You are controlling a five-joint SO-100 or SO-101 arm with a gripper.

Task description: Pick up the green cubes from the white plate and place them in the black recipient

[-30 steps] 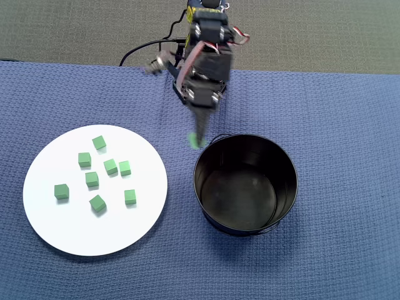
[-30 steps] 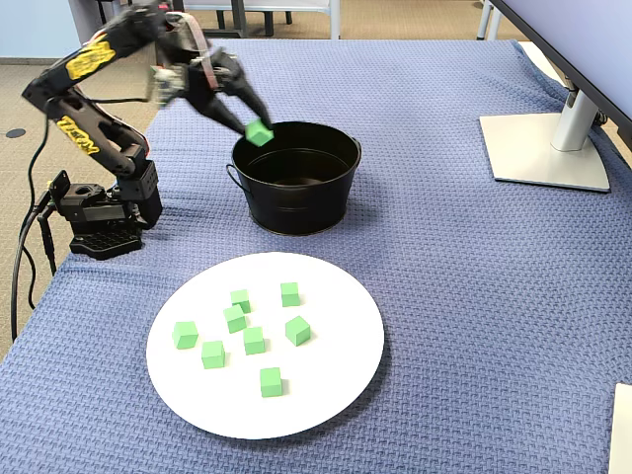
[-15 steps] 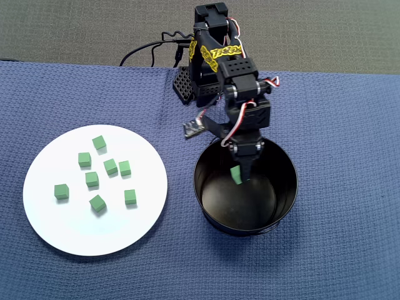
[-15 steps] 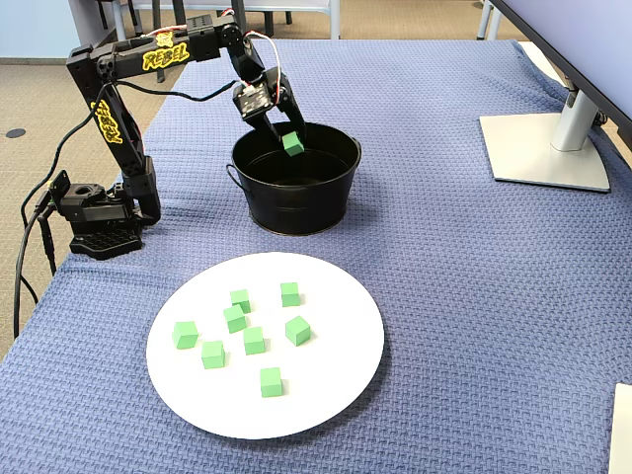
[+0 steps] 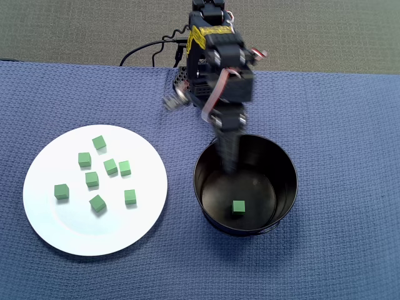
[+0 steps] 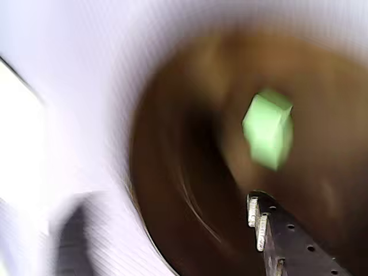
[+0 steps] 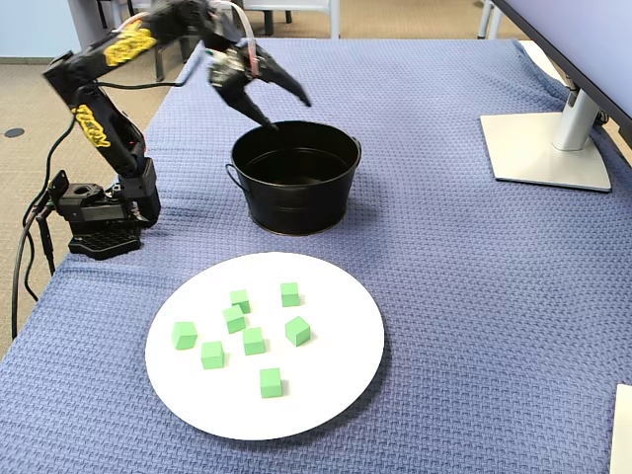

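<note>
i see my gripper (image 7: 289,114) up above the back rim of the black recipient (image 7: 296,197) in the fixed view, with its two fingers spread wide apart and nothing between them. in the overhead view the arm is blurry, and the gripper (image 5: 230,164) points down over the tin's near wall. one green cube (image 5: 238,207) lies flat on the bottom of the black recipient (image 5: 284,164), close to the front wall in that view. in the wrist view it is a fuzzy green cube (image 6: 268,129) inside the dark round tin, with one dark finger (image 6: 287,236) poking in from the bottom edge. the white plate (image 5: 62,234) sits on the blue cloth (image 5: 350,125), well to the left of the tin in the overhead view. eight more green cubes (image 5: 110,166) lie on the plate, loosely scattered.
</note>
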